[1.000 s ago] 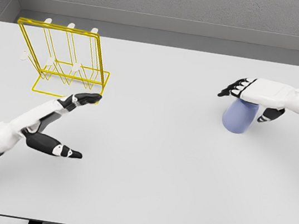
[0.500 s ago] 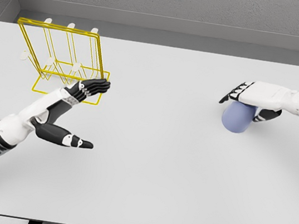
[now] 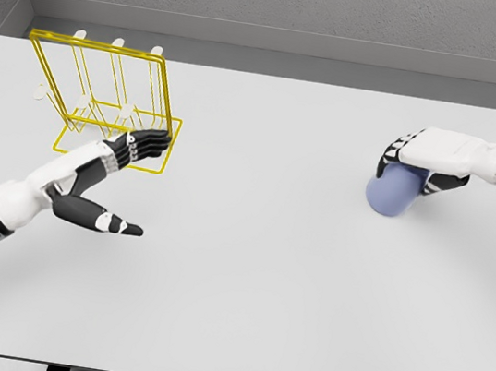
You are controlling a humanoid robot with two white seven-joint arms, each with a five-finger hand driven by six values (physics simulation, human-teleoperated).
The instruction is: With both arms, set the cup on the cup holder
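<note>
Right robot hand [image 3: 415, 159]: fingers apparently curled over cup [image 3: 392, 190] | left robot hand [image 3: 127, 153]: spread, beside cup holder [image 3: 101, 103] | advice: confirm firm wrap before lifting.

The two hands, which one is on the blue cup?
The right hand: its fingers curl over the cup. The left hand is open by the yellow cup holder.
</note>
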